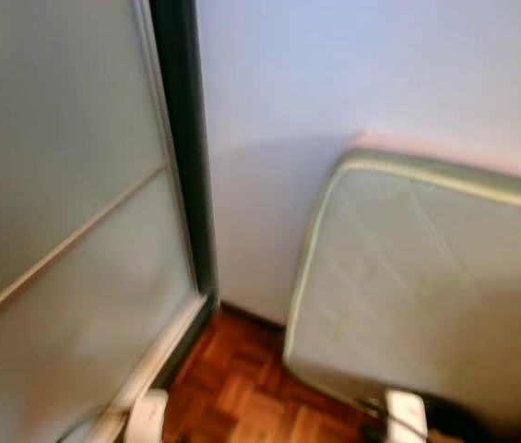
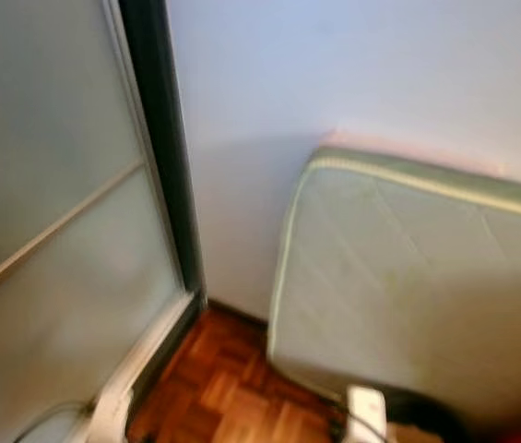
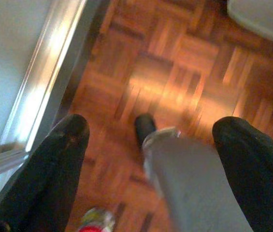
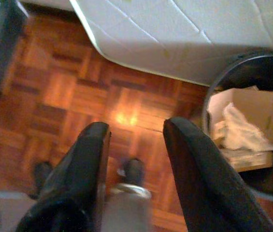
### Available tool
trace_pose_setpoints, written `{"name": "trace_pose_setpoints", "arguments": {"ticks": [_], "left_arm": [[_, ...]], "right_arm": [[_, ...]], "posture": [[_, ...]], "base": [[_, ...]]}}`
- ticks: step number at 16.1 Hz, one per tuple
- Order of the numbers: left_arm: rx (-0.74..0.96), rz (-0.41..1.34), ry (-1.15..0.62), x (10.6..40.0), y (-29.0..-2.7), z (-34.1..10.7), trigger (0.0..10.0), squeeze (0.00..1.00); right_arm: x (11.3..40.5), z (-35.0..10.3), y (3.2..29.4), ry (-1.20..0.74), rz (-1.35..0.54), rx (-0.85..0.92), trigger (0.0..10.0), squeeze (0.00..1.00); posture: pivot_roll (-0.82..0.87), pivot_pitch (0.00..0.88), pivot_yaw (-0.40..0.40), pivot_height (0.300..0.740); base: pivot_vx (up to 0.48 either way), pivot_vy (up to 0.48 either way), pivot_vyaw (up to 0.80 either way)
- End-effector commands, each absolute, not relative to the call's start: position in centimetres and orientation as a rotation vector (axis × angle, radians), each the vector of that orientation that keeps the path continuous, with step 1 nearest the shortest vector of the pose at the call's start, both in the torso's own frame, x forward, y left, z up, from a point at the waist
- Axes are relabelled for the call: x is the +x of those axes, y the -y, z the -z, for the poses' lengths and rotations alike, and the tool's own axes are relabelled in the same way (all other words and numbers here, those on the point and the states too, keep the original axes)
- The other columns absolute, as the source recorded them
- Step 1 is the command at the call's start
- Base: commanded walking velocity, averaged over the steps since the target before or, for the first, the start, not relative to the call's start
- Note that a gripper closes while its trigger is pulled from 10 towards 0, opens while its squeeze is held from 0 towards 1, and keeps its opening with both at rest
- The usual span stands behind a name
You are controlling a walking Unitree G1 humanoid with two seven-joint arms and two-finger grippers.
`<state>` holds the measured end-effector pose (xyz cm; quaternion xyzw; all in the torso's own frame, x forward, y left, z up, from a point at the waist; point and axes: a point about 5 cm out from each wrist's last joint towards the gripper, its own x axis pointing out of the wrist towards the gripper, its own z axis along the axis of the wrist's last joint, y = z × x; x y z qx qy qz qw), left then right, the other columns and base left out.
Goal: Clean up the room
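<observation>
A black bin point(image 4: 208, 104) stands on the parquet at the foot of the mattress, holding cardboard point(image 4: 257, 104) and crumpled paper point(image 4: 240, 128). My right gripper point(image 4: 138, 128) hangs open above the floor beside the bin, with nothing between its fingers. My left gripper point(image 3: 153, 126) is open too and holds nothing, hanging over the parquet near the sliding door's track point(image 3: 44, 82). A small red and silver object point(image 3: 95, 222), blurred, lies on the floor below the left gripper. The bin's dark rim point(image 1: 458, 417) shows low on the right in the left eye view.
A pale mattress point(image 1: 426, 286) leans against the white wall point(image 1: 352, 74) on the right. A frosted glass sliding door point(image 1: 57, 231) with a dark frame point(image 1: 191, 157) stands on the left. Parquet floor point(image 1: 242, 383) runs between them into the corner. My own grey leg point(image 3: 194, 188) hangs below.
</observation>
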<state>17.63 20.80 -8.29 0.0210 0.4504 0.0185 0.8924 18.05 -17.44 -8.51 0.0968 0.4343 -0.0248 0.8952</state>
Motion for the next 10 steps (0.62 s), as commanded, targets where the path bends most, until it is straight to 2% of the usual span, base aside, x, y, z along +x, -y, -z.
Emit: {"name": "trace_pose_setpoints", "arguments": {"ticks": [1, 10], "left_arm": [[0.034, -0.028, -0.903, 18.7, -20.31, 7.85, 10.0, 0.0], [0.027, -0.03, -0.879, 19.0, -20.37, 7.65, 10.0, 0.0]], "right_arm": [[17.62, 8.66, 18.11, -0.914, 0.071, 0.197, 10.0, 0.0], [17.41, 8.8, 17.95, -0.933, 0.062, 0.185, 10.0, 0.0]], "posture": [[0.03, 0.0, -0.049, 0.74], [0.03, 0.0, -0.047, 0.74]], "base": [[0.0, 0.0, -0.8], [0.0, 0.0, -0.79]]}}
